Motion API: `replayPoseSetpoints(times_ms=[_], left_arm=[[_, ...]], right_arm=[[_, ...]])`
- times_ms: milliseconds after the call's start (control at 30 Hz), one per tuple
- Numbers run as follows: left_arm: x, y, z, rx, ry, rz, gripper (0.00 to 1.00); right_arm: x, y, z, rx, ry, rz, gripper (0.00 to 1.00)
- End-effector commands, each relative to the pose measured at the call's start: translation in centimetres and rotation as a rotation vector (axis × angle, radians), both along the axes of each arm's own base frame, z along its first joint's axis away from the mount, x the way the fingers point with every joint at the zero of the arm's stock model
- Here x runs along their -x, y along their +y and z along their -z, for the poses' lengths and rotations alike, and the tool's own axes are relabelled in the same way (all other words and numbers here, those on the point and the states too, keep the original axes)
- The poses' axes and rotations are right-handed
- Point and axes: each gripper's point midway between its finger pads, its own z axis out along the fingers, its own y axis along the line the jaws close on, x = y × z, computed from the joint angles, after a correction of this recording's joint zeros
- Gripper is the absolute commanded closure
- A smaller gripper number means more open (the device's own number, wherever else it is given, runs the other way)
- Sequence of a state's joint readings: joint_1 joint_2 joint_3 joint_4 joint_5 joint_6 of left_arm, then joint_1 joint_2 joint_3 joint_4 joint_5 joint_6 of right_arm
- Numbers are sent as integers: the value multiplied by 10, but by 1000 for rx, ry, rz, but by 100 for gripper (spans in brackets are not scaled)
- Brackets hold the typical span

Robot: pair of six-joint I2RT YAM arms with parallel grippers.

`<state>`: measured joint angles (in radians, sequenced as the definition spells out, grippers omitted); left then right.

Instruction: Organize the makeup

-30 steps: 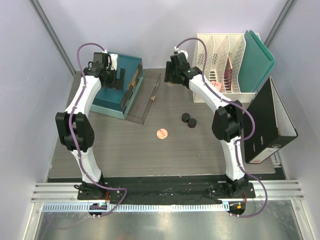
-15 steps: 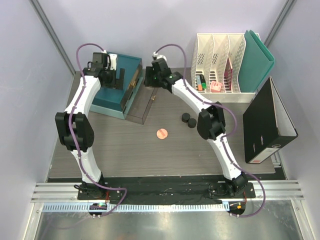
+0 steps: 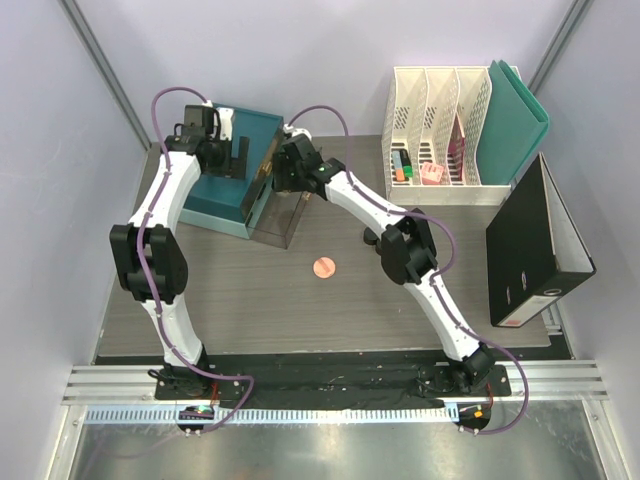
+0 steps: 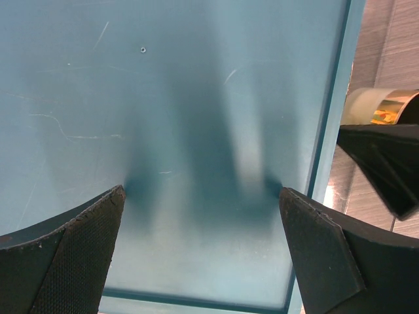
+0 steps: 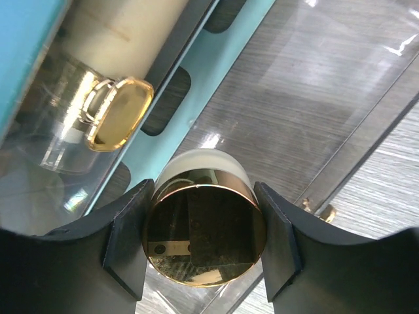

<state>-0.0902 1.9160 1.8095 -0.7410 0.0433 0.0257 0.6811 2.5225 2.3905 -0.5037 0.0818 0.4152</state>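
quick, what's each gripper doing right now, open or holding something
left gripper: open, empty, over the teal box
right gripper: closed on a cream bottle with a shiny gold cap

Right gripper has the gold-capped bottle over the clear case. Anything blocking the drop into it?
Nothing visible does. The right gripper holds the gold-capped bottle over a bare stretch of the clear case. The only neighbour, a cream bottle lying on its side, sits off to the left in the wrist view, clear of it.
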Motion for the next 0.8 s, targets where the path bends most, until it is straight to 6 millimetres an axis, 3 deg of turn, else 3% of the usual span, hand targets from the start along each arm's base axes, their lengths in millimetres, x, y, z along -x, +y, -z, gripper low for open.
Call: replayPoseSetpoints(times_ms=[0,167,400,533,667,767], left_arm=[[34,6,53,-25,208,1,0],[34,8,51,-31,206,-4,0],[34,7,50,-27,204,1,0],[34,6,50,-22,203,5,0],[36,5,52,-16,212,6,0],[38,1,52,0,217,17,0]], right_arm=[[-10,11,-33,-43,-96,-2,54],[-11,9,-32,-38,-96,6,42],[-12,6,-45,-41,-123,23,28],[-12,3,-52,-46,-129,35,26],[-8,-12,-85,-47,-171,70,26],[1,-42,-110,-9,-199,111,26]])
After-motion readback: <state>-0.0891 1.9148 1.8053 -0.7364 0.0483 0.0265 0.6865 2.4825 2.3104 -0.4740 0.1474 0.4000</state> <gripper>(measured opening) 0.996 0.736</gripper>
